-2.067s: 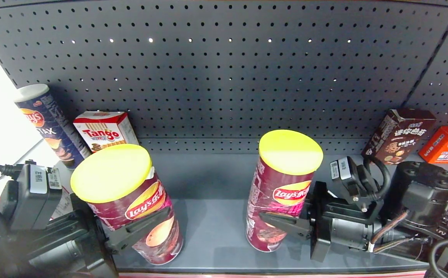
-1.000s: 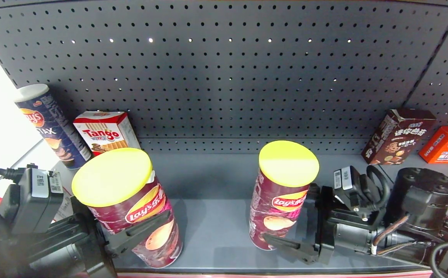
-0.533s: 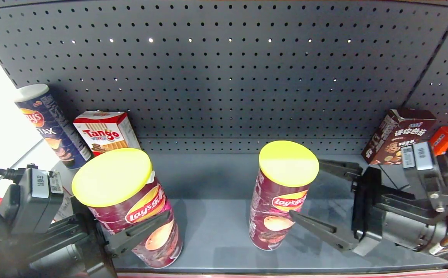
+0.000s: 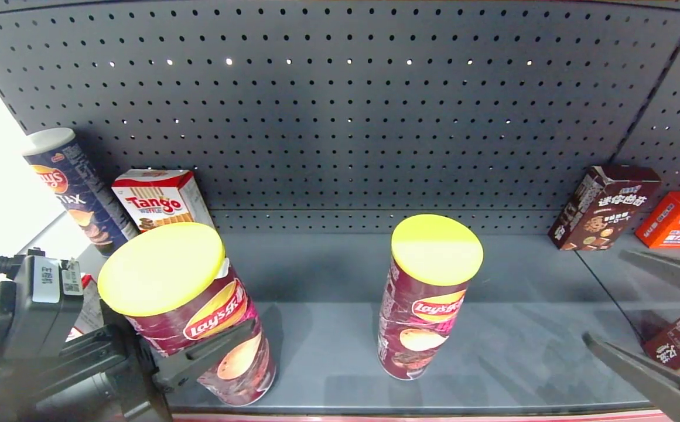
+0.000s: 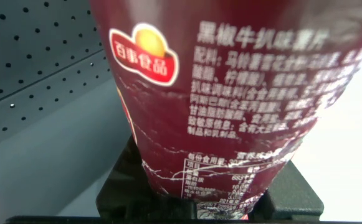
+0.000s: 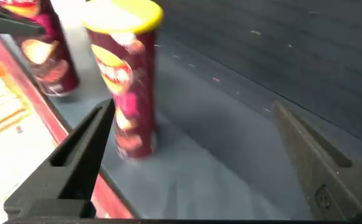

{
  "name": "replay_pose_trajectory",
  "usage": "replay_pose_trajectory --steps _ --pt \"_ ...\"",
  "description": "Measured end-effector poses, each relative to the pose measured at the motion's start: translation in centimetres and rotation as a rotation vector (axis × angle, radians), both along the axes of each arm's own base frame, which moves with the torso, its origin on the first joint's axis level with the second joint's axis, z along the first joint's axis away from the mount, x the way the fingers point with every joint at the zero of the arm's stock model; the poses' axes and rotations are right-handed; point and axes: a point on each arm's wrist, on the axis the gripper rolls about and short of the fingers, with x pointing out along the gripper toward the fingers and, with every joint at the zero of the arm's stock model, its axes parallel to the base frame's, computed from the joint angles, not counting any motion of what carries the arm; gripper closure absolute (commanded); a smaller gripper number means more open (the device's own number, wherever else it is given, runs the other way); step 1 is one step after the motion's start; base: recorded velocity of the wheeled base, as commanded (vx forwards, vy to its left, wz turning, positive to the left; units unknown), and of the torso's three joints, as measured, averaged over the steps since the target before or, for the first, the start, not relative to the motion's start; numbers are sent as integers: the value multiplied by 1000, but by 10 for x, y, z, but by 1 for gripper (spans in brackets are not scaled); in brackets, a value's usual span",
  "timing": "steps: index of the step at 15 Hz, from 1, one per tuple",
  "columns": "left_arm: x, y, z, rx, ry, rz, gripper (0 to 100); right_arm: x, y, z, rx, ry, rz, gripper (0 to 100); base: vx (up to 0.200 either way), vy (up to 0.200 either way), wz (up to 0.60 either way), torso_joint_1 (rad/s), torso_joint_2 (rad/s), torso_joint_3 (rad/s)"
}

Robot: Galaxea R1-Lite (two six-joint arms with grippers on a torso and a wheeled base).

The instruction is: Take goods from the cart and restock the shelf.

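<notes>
Left end effector (image 4: pixel 211 337) clamps left can (image 4: pixel 199 316) below middle; right end effector (image 4: pixel 609 296) open, apart from right can (image 4: pixel 427 293) on shelf (image 4: pixel 328 328). Cans likely light, thin-walled, slick: you grip mid-height, gently.

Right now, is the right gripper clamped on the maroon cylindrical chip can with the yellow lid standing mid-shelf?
No, the right gripper is open and stands apart from that yellow-lidded maroon chip can.
</notes>
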Motion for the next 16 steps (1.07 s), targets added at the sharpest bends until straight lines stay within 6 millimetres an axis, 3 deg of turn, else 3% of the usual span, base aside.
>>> replay_pose_trajectory --steps 4,12,16 --pt "-1 0 2 -3 -9 2 100 -43 -33 -34 -21 48 -52 0 0 0 0 0 0 0" --pt "-2 1 3 -8 -17 -1 100 -92 -68 -121 -45 254 -46 0 0 0 0 0 0 0" --pt "-3 1 3 -7 -14 -4 100 -105 -76 -128 21 211 -52 0 0 0 0 0 0 0"
